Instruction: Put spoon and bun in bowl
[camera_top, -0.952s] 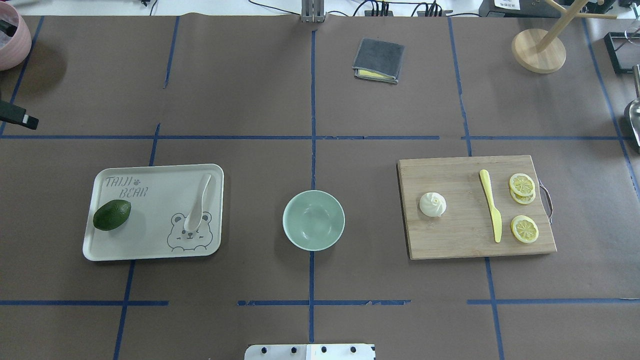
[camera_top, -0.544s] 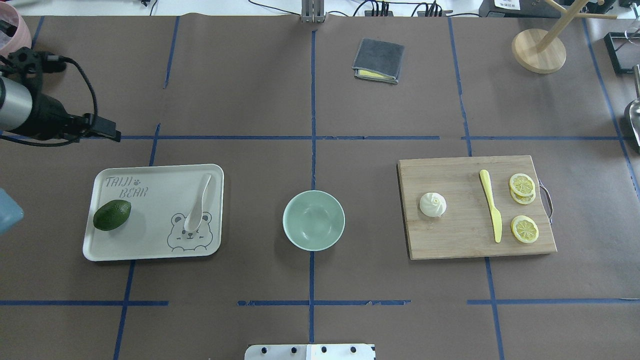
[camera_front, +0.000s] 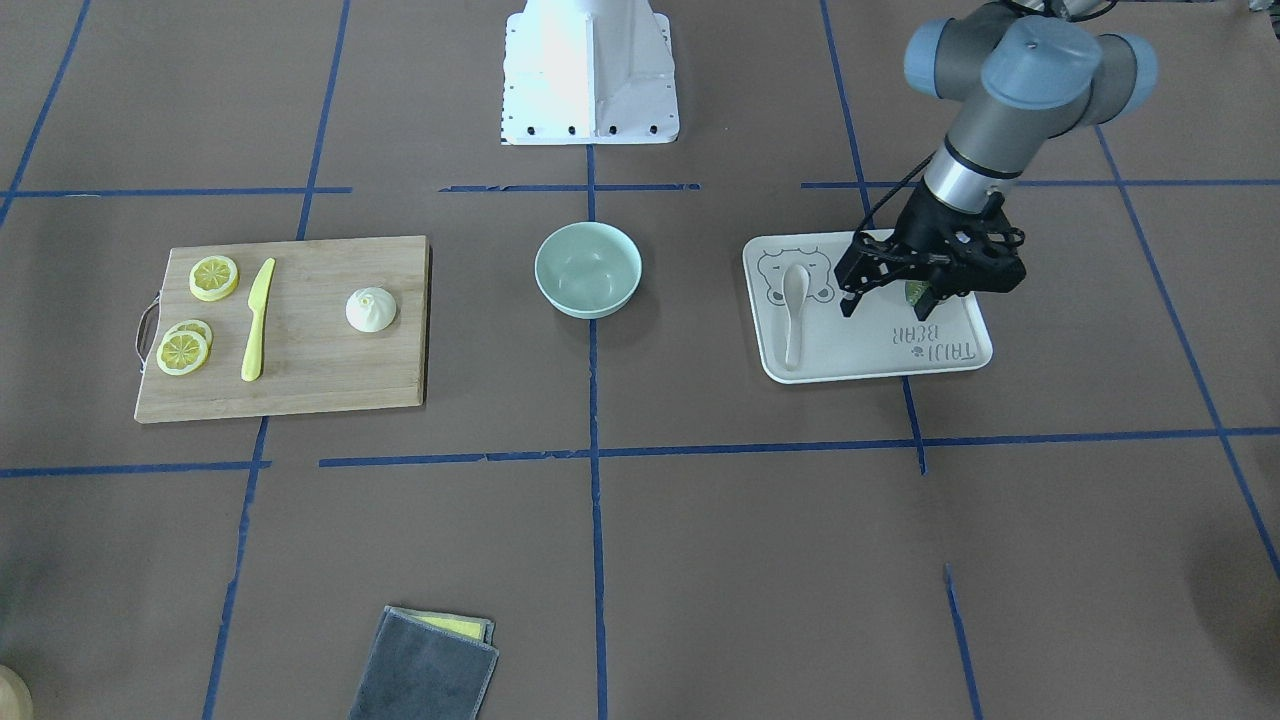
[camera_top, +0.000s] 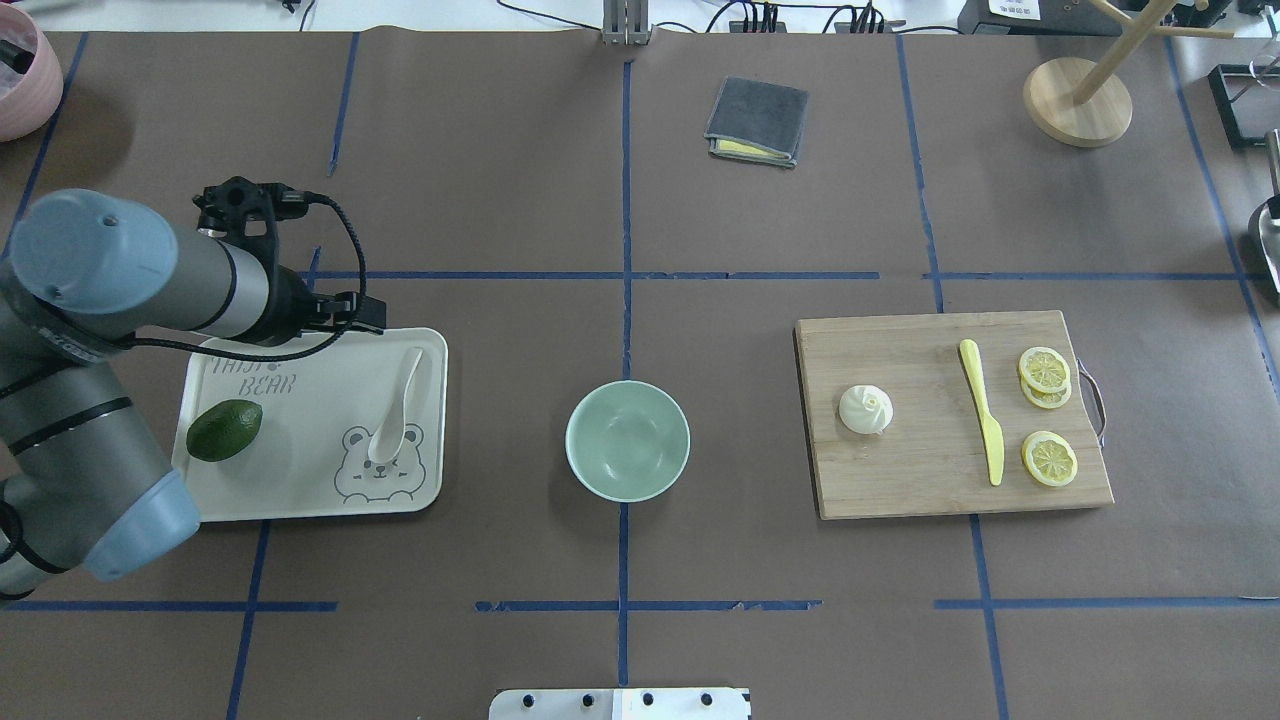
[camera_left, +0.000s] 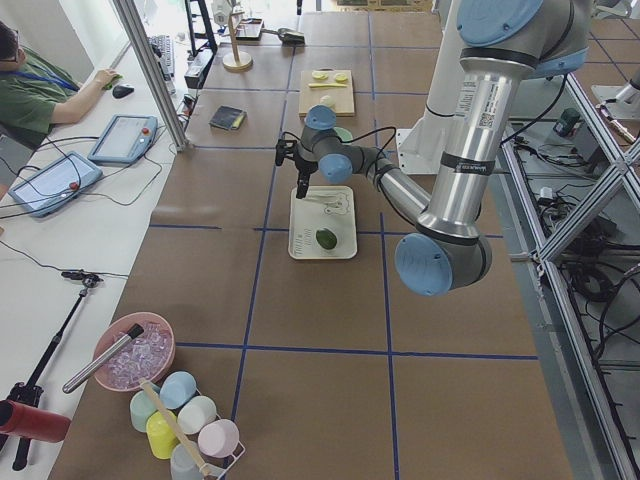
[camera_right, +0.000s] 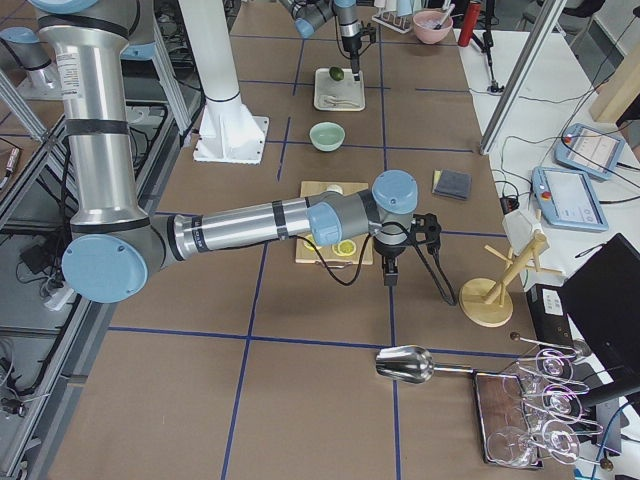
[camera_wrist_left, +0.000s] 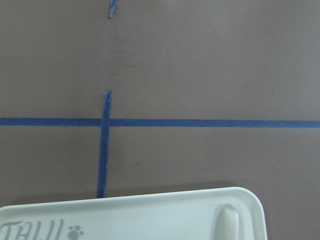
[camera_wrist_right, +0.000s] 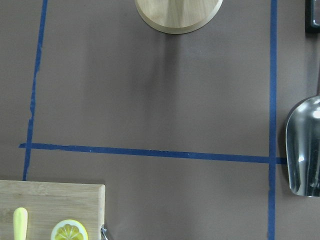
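Note:
The pale spoon lies on the white bear tray, scoop on the bear drawing; its handle tip shows in the left wrist view. The mint-green bowl stands empty at the table's middle. The white bun sits on the wooden cutting board. My left gripper hovers over the tray's far edge, beside the spoon's handle, and looks open and empty. My right gripper shows best in the exterior right view, past the board's right end; I cannot tell its state.
A dark green avocado lies on the tray's left. A yellow knife and lemon slices lie on the board. A folded grey cloth, a wooden stand and a metal scoop are further back.
My left arm has swung in from the left edge to above the tray's far edge. The spoon, bun and bowl have not moved.

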